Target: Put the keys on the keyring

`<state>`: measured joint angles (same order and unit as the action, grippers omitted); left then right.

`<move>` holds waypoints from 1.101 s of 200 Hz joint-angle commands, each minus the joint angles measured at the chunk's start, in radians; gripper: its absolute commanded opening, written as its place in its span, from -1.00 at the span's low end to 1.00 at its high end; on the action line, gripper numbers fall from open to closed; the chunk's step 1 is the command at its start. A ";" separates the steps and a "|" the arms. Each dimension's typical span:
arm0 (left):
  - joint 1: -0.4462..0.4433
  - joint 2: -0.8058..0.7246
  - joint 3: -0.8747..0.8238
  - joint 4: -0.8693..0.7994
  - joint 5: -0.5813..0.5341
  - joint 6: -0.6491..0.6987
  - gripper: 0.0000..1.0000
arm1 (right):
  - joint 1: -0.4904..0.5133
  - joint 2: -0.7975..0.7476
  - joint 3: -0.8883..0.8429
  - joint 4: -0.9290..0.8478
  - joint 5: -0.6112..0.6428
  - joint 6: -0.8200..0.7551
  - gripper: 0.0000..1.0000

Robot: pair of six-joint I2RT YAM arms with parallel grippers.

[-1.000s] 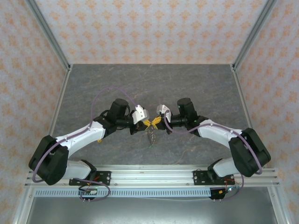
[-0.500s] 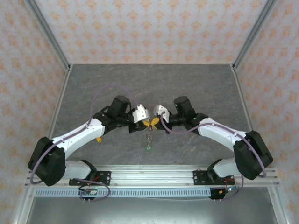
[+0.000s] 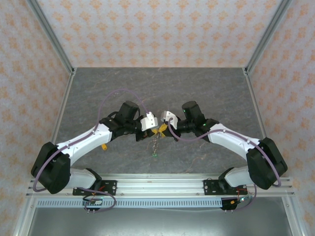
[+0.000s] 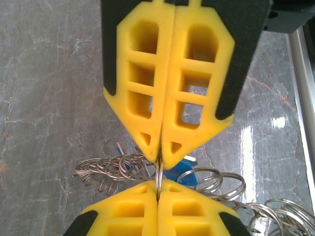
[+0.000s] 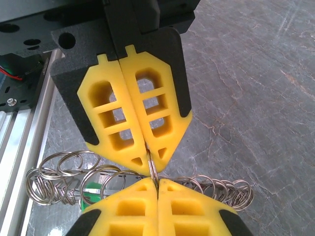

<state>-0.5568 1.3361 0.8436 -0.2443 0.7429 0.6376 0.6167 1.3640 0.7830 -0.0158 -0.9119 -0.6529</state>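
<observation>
Above table [image 3: 206,93] centre, with left fingers [image 4: 172,133] and right fingers [image 5: 178,127] both clamped on one thin loop of keyring [image 4: 158,172]. Raised slightly since a second ago, leaving green key [image 3: 154,155] hanging clear below; likely ready for threading.

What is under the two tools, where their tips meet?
Under the shut left tool and right tool hangs the keyring, a chain of small wire loops. A blue key head and a green key head show among them. The yellow fingers cover whatever else hangs there.
</observation>
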 commanded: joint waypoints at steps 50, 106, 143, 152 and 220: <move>0.001 -0.024 -0.034 0.126 0.061 -0.055 -1.00 | -0.005 -0.018 -0.062 0.156 -0.023 0.064 -0.79; 0.010 -0.030 -0.053 0.191 0.112 -0.090 -1.00 | -0.036 0.028 -0.093 0.229 -0.072 0.105 -0.74; 0.019 -0.034 -0.077 0.237 0.134 -0.118 -1.00 | -0.058 0.046 -0.103 0.241 -0.102 0.110 -0.75; 0.021 -0.037 -0.084 0.250 0.142 -0.126 -1.00 | -0.060 0.047 -0.103 0.243 -0.104 0.109 -0.77; 0.026 -0.031 -0.083 0.207 0.095 -0.114 -0.96 | -0.058 0.021 -0.058 0.220 -0.131 0.107 -1.00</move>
<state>-0.5339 1.3354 0.7570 -0.0582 0.8215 0.5209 0.5598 1.4006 0.6910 0.1814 -1.0176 -0.5419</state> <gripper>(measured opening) 0.043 0.041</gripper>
